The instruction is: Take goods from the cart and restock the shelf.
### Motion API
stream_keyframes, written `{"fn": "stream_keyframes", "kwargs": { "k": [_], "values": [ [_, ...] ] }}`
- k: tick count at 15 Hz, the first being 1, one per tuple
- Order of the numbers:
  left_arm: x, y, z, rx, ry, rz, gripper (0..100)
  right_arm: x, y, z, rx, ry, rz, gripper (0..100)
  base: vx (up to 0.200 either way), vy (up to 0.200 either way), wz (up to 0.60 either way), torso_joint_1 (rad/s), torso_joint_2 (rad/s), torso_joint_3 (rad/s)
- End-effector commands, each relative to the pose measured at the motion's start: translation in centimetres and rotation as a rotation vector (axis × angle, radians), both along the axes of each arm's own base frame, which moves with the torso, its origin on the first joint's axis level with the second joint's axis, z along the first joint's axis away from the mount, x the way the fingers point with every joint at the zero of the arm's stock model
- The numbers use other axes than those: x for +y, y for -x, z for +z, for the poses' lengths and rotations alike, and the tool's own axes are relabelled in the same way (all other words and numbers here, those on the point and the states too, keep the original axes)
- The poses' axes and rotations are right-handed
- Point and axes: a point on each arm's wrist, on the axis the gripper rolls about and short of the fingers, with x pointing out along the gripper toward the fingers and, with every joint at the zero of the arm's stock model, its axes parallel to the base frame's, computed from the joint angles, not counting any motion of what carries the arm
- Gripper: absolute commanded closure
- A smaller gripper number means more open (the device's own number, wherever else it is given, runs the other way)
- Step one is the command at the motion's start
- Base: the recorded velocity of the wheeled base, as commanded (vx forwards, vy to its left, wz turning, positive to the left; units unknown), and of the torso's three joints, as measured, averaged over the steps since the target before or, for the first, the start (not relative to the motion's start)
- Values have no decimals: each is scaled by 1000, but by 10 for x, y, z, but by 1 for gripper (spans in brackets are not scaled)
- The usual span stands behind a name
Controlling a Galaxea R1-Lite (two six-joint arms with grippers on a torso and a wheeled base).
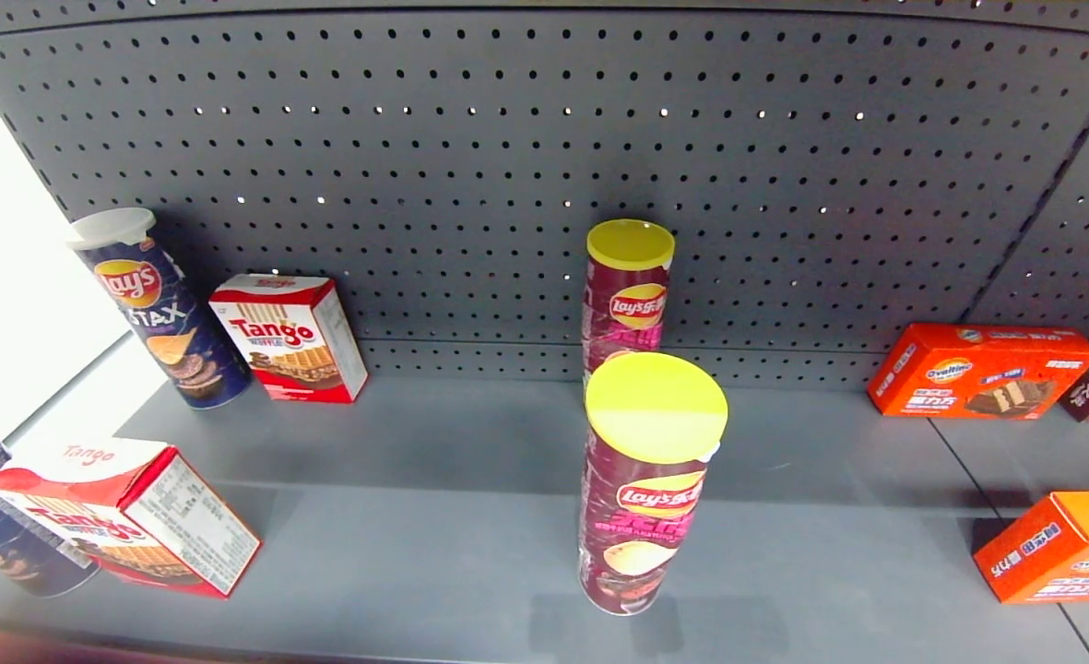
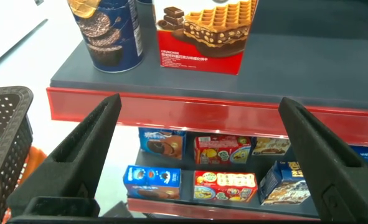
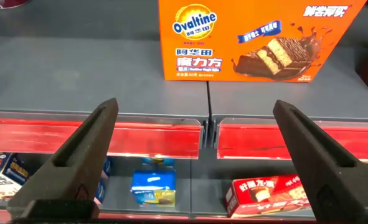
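Two purple crisp tubes, the front tube [image 1: 645, 489] and the rear tube [image 1: 629, 290], are stood upright in single file on the grey shelf [image 1: 415, 516]. Their labels are turned outward, as stock is faced for shoppers. A blue tube [image 1: 161, 309] and a wafer box [image 1: 290, 337] are set against the perforated back panel [image 1: 544, 138], with orange boxes [image 1: 982, 369] ranged towards the robot's right. The tubes are smooth glossy cylinders capped with flat yellow lids, apparently plastic; the boxes are printed card, and the shelf is matte painted metal. The left gripper [image 2: 199, 102] is held before the red shelf rail [image 2: 190, 112], its black wedge-shaped fingers [image 2: 84, 149] spread wide and gripping nothing. The right gripper [image 3: 196, 104] is likewise held apart and empty, facing one orange box. A black mesh basket [image 2: 6, 137], taken to be the cart holding the goods, is seen near the left gripper, below shelf level. With both grippers empty, the next item is judged not yet collected.
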Motion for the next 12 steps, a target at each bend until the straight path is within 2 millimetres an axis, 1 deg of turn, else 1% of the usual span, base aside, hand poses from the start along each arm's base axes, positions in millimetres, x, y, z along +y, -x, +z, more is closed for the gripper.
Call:
{"fn": "stream_keyframes", "kwargs": {
  "k": [1,9,10,12],
  "values": [
    [0,0,0,1,-1,1,0,0,0,0,1,0,0,0,0,0,0,0,0,0],
    [0,0,0,1,-7,-4,0,0,0,0,6,6,15,0,0,0,0,0,0,0],
    [0,0,0,1,1,4,0,0,0,0,1,3,23,0,-200,0,0,2,7,2],
    [0,0,0,1,-2,1,0,0,0,0,1,1,23,0,0,0,0,0,0,0]
  ]
}}
